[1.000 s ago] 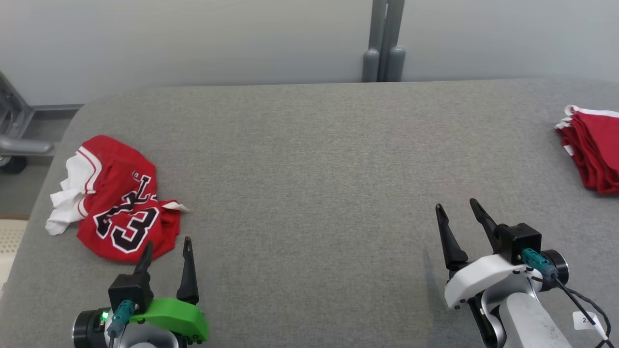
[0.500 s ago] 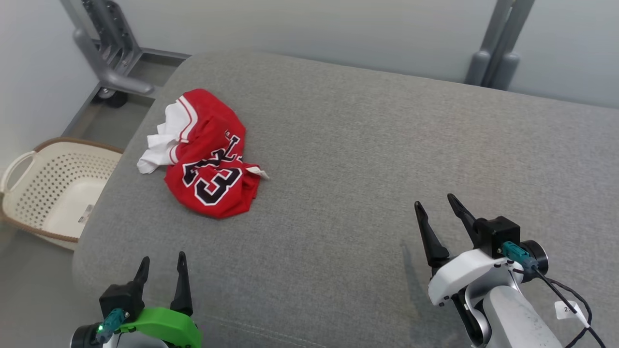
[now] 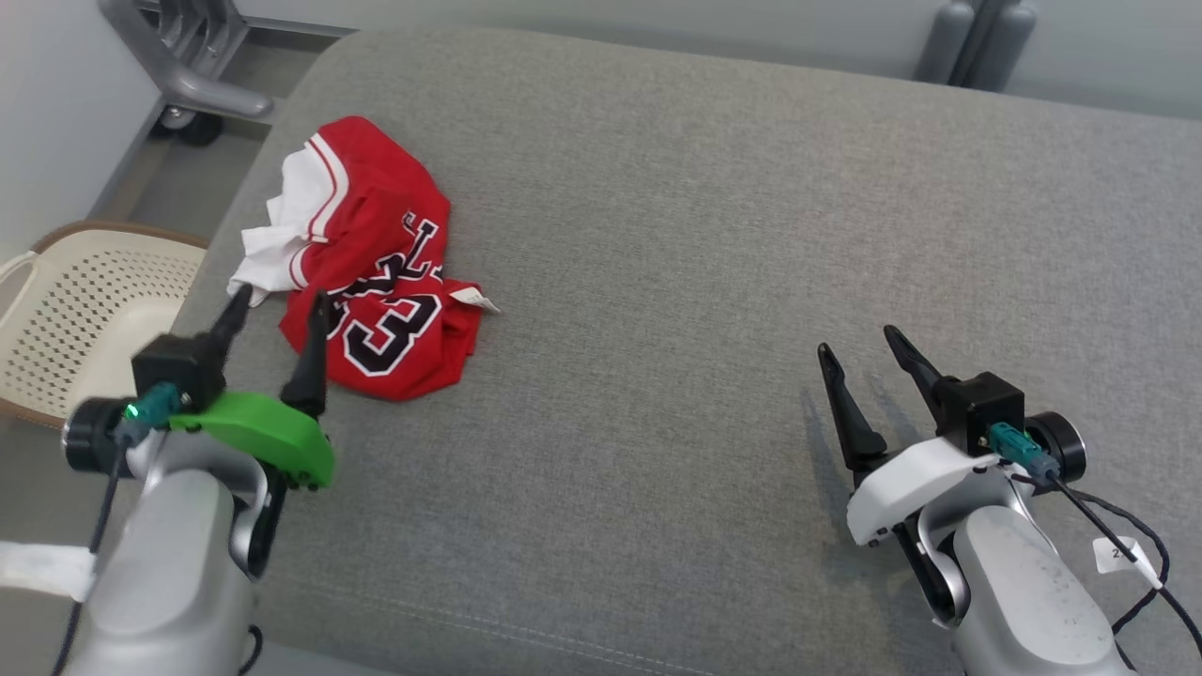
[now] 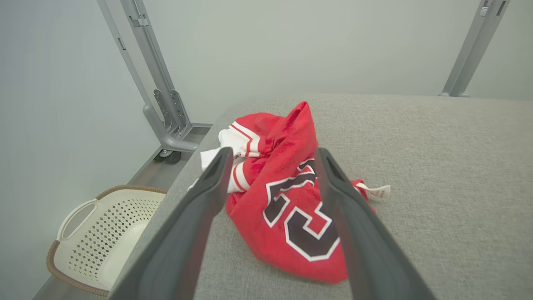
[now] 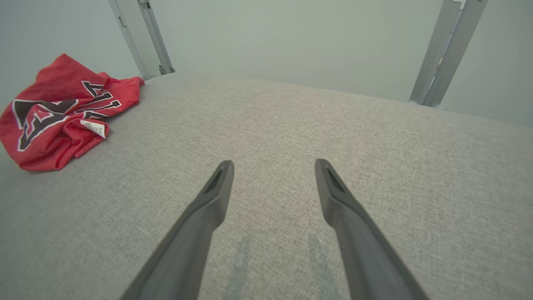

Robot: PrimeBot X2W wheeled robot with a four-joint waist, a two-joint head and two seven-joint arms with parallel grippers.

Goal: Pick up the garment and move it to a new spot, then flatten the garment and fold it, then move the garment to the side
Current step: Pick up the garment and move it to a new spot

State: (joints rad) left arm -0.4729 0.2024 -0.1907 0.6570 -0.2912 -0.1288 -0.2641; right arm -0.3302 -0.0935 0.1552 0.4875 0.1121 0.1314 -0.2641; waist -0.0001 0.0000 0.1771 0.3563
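Observation:
The garment [image 3: 371, 253] is a crumpled red jersey with white trim and black numbers, lying near the left edge of the grey table [image 3: 714, 207]. My left gripper [image 3: 280, 299] hovers open just before the garment's near left side, with nothing between its fingers. In the left wrist view the garment [image 4: 287, 208] lies ahead between the two spread fingers of the left gripper [image 4: 272, 152]. My right gripper [image 3: 859, 340] stands open over bare table at the lower right, far from the garment. The right wrist view has the garment [image 5: 58, 112] at its far left, and the right gripper [image 5: 274, 163] is open.
A cream perforated laundry basket [image 3: 66, 310] sits on the floor left of the table. Grey metal frame legs [image 3: 178, 66] stand behind the table's left corner, and another post [image 3: 977, 38] rises at the back right. The table's left edge runs close to the garment.
The head camera has turned left and down, bringing the basket into view. My left arm has risen and reached forward to the garment's near edge. The right gripper has turned and dropped a little.

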